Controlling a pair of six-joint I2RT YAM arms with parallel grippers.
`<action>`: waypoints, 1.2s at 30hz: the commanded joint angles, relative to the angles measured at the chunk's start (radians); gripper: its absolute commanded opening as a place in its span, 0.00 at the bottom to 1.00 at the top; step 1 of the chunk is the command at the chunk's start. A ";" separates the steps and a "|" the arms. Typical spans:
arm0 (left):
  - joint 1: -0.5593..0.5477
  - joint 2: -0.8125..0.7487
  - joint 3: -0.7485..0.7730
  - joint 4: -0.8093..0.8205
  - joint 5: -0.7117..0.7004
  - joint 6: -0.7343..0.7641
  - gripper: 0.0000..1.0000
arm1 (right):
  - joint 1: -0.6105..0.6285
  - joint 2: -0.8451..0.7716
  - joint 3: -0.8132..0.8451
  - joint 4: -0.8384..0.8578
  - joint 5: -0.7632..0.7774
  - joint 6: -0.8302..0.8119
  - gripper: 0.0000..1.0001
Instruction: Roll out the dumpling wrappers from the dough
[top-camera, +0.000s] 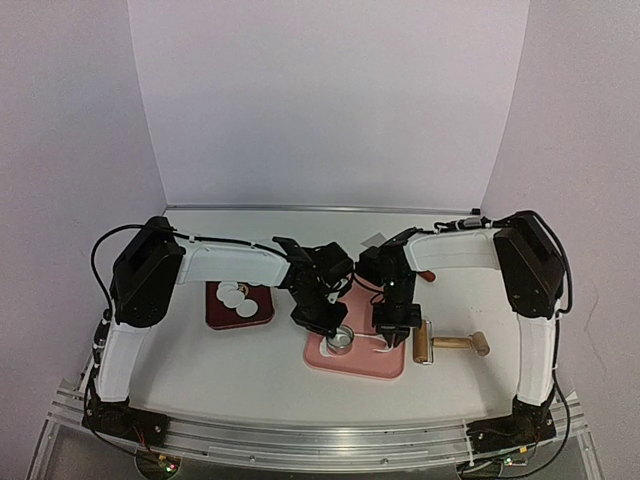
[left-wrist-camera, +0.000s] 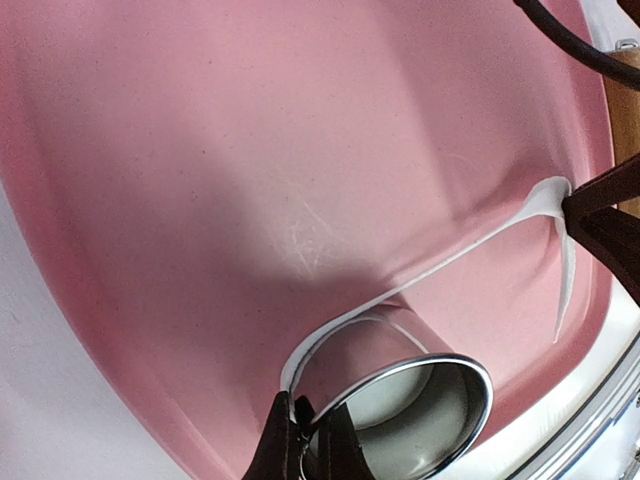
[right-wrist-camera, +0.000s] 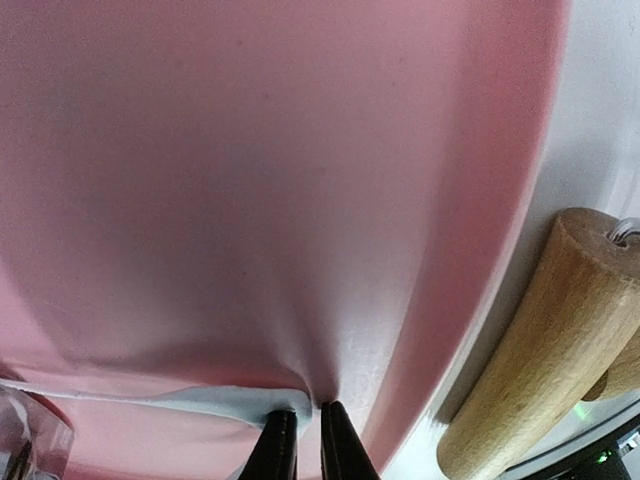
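The dough (left-wrist-camera: 450, 255) is a thin ragged white strip on the pink mat (left-wrist-camera: 200, 150). It curves round the foot of the metal ring cutter (left-wrist-camera: 400, 385) and stretches off to the right. My left gripper (left-wrist-camera: 308, 430) is shut on the cutter's near rim. My right gripper (right-wrist-camera: 302, 425) pinches the strip's far end (right-wrist-camera: 190, 402). In the top view both grippers (top-camera: 325, 322) (top-camera: 390, 335) stand over the mat (top-camera: 385, 365), the cutter (top-camera: 341, 339) between them. Several round dumpling wrappers (top-camera: 237, 296) lie on a dark red board (top-camera: 215, 318) to the left.
A wooden rolling pin (top-camera: 450, 344) lies just right of the mat, close to my right gripper, its roller beside the mat's edge. The table's metal front rail (top-camera: 320, 440) runs along the near side.
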 joint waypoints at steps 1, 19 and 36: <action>-0.005 0.013 -0.001 0.024 0.017 0.005 0.00 | -0.017 0.010 0.009 -0.043 0.088 -0.030 0.10; -0.010 0.031 0.003 0.040 0.056 0.026 0.00 | -0.066 0.210 0.268 0.142 -0.034 -0.079 0.06; -0.011 0.032 0.021 0.036 0.069 0.042 0.00 | -0.137 0.329 0.455 0.187 -0.009 -0.001 0.04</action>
